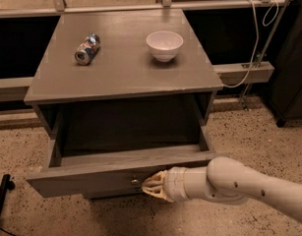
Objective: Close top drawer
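Just right of the knob [135, 182], my narrowed, empty end effector [151, 186] is touching the top drawer [81, 178] front, with the cabinet [205, 104] lying straight beyond.

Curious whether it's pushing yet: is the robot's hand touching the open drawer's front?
Cannot tell. In the camera view the gripper overlaps the front of the top drawer beside the knob, but this angle shows neither contact nor gap.
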